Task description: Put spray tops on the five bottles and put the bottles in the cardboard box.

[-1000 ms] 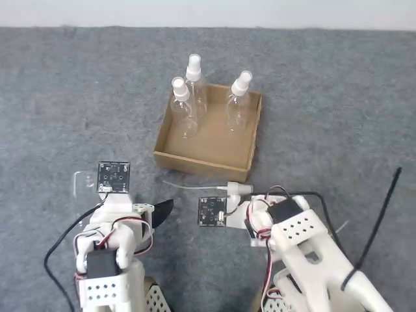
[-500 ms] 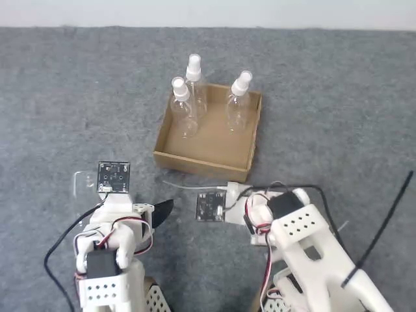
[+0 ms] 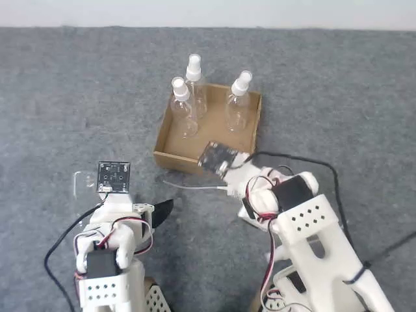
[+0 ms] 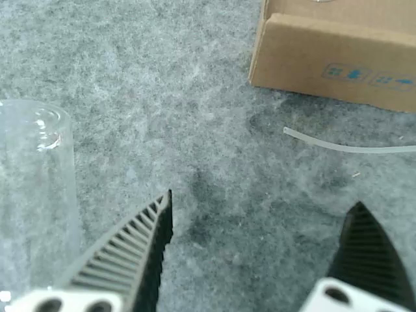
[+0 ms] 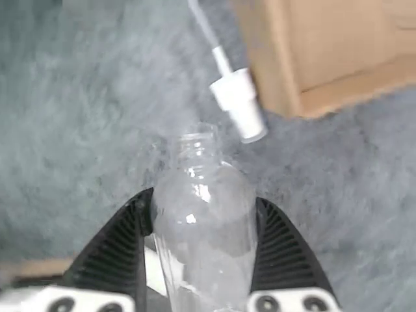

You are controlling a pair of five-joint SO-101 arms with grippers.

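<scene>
Gripping the clear uncapped plastic bottle in your right gripper, steady its neck so your released left gripper can seat the white spray top.

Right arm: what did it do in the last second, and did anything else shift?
The right gripper swung forward, up to the cardboard box's near wall. It is shut on an uncapped bottle; it took hold within the last second. The loose spray top on the carpet, the open left gripper, the bare bottle beside it and the three capped bottles in the box stayed put.
</scene>
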